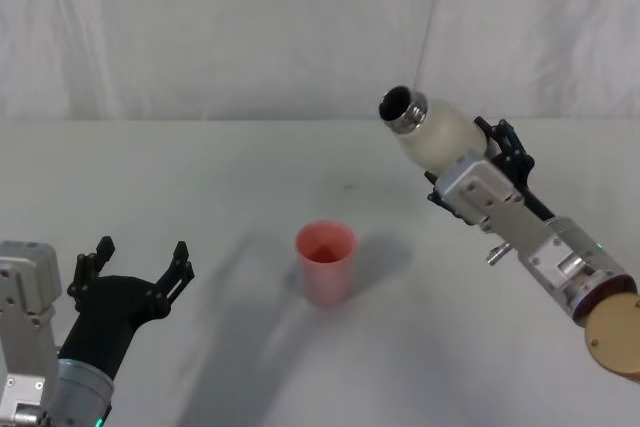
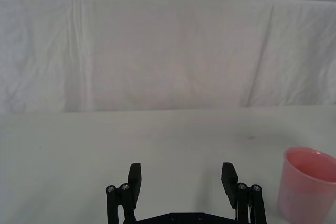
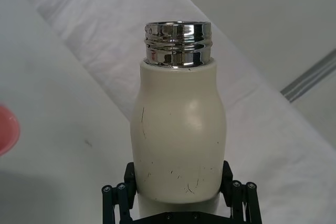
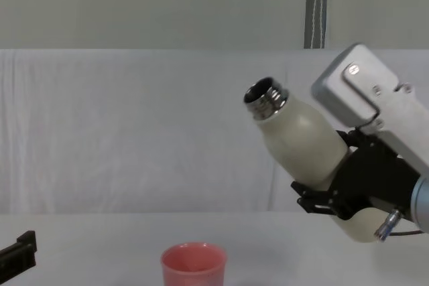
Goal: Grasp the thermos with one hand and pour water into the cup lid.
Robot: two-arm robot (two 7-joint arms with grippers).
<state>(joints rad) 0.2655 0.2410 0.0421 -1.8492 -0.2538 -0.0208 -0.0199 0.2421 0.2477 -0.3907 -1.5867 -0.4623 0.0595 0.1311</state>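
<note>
The cream-white thermos (image 1: 437, 137) hangs in the air, tilted with its open steel neck up and toward the left. My right gripper (image 1: 468, 160) is shut on the thermos's lower body (image 3: 178, 145), a black finger (image 3: 116, 199) on each side. In the chest view the thermos (image 4: 301, 140) is above and to the right of the pink cup lid (image 4: 193, 264). The cup lid (image 1: 326, 262) stands upright on the table near the middle. My left gripper (image 1: 142, 252) rests low at the front left, open with nothing between its fingers (image 2: 135, 174), and the cup lid (image 2: 308, 184) is off to its right.
The white table (image 1: 200, 177) runs back to a white draped cloth (image 2: 168, 51). A grey vertical pole (image 4: 316, 6) stands behind the cloth. A small dark speck (image 1: 348, 186) marks the table behind the cup lid.
</note>
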